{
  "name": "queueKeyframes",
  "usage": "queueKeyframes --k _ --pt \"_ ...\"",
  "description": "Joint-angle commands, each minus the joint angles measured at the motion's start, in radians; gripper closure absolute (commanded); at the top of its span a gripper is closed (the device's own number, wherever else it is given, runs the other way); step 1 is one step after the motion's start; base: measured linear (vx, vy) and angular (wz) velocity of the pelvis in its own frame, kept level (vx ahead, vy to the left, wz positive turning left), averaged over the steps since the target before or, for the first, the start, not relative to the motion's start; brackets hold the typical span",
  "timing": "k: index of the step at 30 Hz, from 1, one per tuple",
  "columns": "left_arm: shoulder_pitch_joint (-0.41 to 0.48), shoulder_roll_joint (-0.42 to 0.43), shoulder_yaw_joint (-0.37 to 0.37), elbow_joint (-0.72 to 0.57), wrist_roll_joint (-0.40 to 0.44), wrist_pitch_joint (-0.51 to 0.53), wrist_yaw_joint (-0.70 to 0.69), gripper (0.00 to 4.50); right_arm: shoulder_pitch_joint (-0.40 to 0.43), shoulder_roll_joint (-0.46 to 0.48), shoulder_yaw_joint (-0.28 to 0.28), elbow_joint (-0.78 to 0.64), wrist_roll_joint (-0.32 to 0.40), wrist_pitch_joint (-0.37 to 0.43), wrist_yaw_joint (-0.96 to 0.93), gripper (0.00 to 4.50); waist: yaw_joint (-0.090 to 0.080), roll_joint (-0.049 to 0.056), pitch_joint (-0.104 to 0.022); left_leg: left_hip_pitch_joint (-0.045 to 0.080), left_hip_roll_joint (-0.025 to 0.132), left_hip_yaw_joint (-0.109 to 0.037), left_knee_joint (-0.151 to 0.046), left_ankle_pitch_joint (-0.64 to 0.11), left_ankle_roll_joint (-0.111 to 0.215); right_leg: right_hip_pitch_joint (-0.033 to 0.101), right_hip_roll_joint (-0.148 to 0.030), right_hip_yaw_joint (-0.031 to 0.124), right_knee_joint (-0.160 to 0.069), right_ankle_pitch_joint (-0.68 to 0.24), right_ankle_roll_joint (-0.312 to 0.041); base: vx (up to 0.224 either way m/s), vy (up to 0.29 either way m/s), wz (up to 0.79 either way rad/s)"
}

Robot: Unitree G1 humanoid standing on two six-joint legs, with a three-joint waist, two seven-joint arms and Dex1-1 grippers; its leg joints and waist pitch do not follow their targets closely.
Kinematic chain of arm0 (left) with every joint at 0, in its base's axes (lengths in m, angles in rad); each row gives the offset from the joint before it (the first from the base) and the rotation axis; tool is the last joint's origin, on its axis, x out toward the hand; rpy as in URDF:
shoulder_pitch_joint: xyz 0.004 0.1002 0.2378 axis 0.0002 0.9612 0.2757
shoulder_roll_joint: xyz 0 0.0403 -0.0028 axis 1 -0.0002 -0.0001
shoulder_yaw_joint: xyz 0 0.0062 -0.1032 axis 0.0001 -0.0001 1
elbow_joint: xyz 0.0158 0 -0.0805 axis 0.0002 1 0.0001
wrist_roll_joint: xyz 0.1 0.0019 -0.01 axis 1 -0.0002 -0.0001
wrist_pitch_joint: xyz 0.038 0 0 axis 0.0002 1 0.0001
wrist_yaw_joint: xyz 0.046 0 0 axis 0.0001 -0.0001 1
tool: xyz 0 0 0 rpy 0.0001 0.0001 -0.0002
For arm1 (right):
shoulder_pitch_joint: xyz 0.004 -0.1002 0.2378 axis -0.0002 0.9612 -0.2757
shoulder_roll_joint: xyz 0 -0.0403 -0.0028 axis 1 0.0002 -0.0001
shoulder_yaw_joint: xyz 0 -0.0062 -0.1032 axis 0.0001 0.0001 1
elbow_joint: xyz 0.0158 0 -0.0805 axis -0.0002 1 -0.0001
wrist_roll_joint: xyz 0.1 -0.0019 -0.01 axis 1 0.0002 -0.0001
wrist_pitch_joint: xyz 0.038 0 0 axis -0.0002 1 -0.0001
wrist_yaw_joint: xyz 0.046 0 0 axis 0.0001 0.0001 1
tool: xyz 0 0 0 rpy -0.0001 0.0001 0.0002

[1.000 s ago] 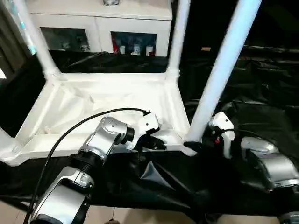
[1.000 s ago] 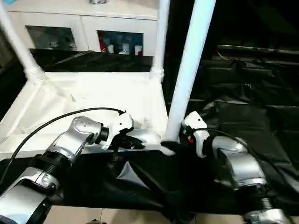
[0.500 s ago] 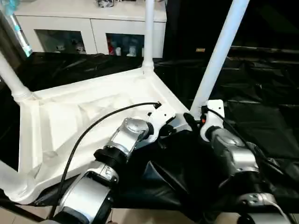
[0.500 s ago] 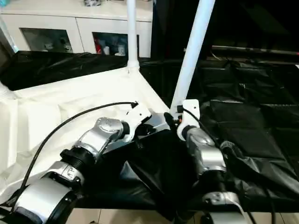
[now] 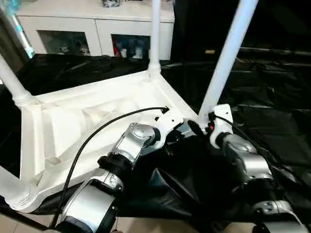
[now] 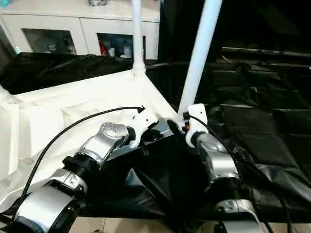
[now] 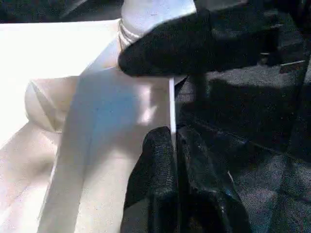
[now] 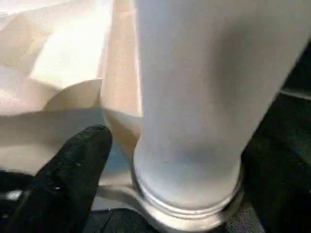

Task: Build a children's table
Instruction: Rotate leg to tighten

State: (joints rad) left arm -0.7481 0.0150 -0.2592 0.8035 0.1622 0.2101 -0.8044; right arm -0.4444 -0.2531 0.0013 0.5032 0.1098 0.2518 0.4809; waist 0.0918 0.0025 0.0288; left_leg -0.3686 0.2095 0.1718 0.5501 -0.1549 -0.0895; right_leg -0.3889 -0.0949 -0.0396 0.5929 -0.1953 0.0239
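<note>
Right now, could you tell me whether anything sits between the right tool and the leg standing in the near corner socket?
Nothing visible does. The right tool is right at the base of the near leg, where it meets the tabletop corner; one finger lies beside the socket.

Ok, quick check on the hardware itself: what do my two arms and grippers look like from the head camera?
Both forearms are silver metal with black ribbed collars. Each ends in a white wrist housing with black fingers. A black cable loops over the left arm to the left gripper. The right arm carries a thinner black cable and a red-orange mark near the right gripper.
</note>
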Motion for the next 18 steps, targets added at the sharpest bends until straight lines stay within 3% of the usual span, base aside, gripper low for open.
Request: queueKeyframes --k 1,5,10,16,18 --pt "0.038 -0.006 -0.03 -0.001 -0.045 -0.048 -0.106 4.5 0.015 -0.013 0.038 -0.032 0.007 0.011 0.092 0.04 0.003 -0.022 -0.048 0.002 0.005 0.012 -0.045 -0.195 0.08 0.047 -0.031 0.023 -0.068 -0.083 -0.203 0.0 0.0 0.0" --pt "0.077 0.075 -0.054 -0.084 -0.088 -0.067 -0.3 4.5 0.084 -0.163 0.088 -0.176 0.052 0.032 0.348 0.04 0.006 -0.02 -0.044 0.004 0.01 0.01 -0.049 -0.222 0.088 0.044 -0.032 0.021 -0.074 -0.137 -0.208 0.0 0.0 0.0" --pt "0.1 0.126 -0.068 -0.145 -0.115 -0.054 -0.415 4.5 0.104 -0.222 0.104 -0.229 0.08 0.029 0.458 0.04 0.005 -0.02 -0.043 0.006 0.014 0.009 -0.055 -0.268 0.067 0.039 -0.034 0.022 -0.078 -0.228 -0.199 0.0 0.0 0.0" --pt "0.121 0.179 -0.077 -0.187 -0.129 -0.037 -0.487 4.5 0.135 -0.293 0.133 -0.29 0.119 0.051 0.603 0.04 0.011 -0.023 -0.048 0.003 0.014 0.012 -0.046 -0.192 0.092 0.043 -0.03 0.021 -0.062 -0.1 -0.23 0.0 0.0 0.0" --pt "0.124 0.183 -0.077 -0.189 -0.131 -0.037 -0.491 4.5 0.137 -0.298 0.135 -0.291 0.121 0.054 0.613 0.04 0.011 -0.023 -0.048 0.003 0.014 0.012 -0.045 -0.189 0.094 0.042 -0.031 0.021 -0.062 -0.103 -0.235 0.0 0.0 0.0"
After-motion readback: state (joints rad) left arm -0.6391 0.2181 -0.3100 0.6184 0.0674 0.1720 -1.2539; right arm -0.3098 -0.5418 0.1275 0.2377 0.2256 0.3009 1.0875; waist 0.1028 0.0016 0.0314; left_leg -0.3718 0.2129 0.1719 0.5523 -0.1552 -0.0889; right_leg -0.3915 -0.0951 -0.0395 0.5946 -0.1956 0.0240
